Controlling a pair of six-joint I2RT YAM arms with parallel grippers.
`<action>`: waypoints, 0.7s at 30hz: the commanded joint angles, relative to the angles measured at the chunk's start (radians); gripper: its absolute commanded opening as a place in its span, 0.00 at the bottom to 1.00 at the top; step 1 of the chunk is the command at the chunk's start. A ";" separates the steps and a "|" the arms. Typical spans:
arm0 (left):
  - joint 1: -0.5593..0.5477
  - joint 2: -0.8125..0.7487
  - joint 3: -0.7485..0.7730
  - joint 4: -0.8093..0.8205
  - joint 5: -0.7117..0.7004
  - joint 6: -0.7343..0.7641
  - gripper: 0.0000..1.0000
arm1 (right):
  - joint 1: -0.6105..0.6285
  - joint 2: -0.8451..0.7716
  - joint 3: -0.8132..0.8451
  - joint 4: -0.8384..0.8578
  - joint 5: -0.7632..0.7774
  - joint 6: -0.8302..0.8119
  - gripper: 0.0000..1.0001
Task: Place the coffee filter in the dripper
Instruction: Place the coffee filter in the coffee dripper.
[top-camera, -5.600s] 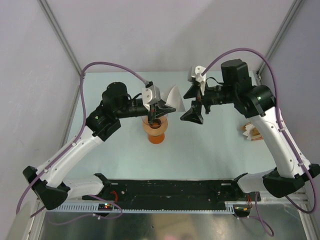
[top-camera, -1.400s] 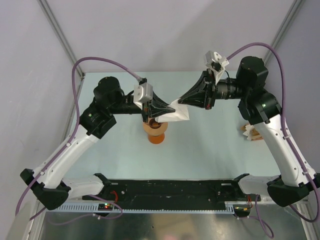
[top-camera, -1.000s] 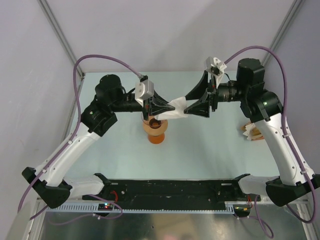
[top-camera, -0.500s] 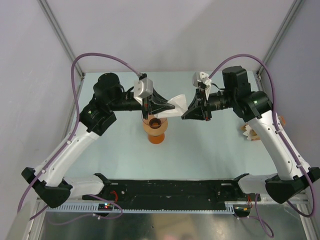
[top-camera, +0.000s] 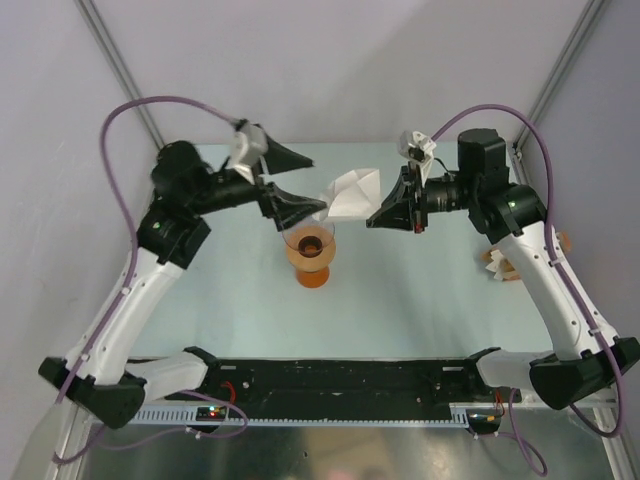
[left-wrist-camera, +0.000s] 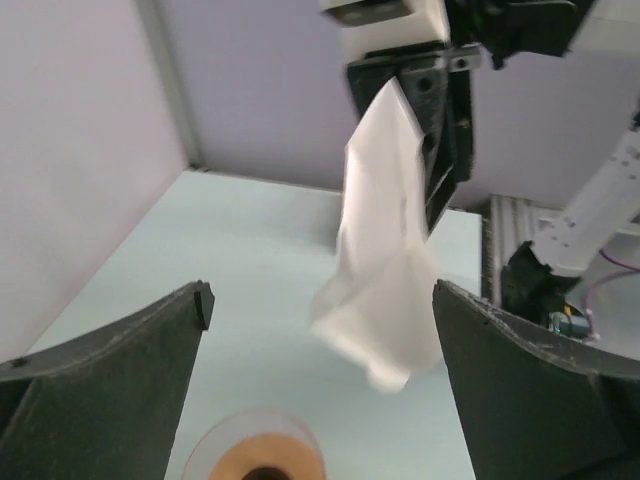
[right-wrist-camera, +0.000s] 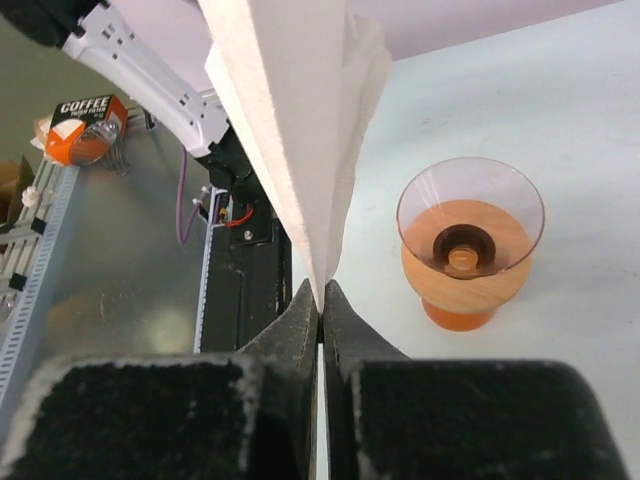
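Paper stack (top-camera: 498, 264), pale blue table (top-camera: 420, 300)

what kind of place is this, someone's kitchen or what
Probably a robotics lab test cell, not a kitchen: a left arm and right arm mounted at the edge of a pale table, bare walls with metal frame posts, and props like the dripper and coffee filter.

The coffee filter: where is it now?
In the top view, the coffee filter is held in the shut right pincer, beyond and right of the dripper.
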 joint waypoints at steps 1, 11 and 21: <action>0.168 -0.135 -0.146 0.354 -0.022 -0.334 0.99 | -0.035 -0.054 -0.068 0.390 -0.057 0.358 0.00; 0.084 -0.088 -0.279 0.673 -0.171 -0.587 0.94 | -0.068 0.034 -0.136 1.182 0.070 1.084 0.00; -0.039 0.082 -0.202 0.882 -0.336 -0.747 0.88 | -0.040 0.022 -0.154 1.161 0.156 1.122 0.00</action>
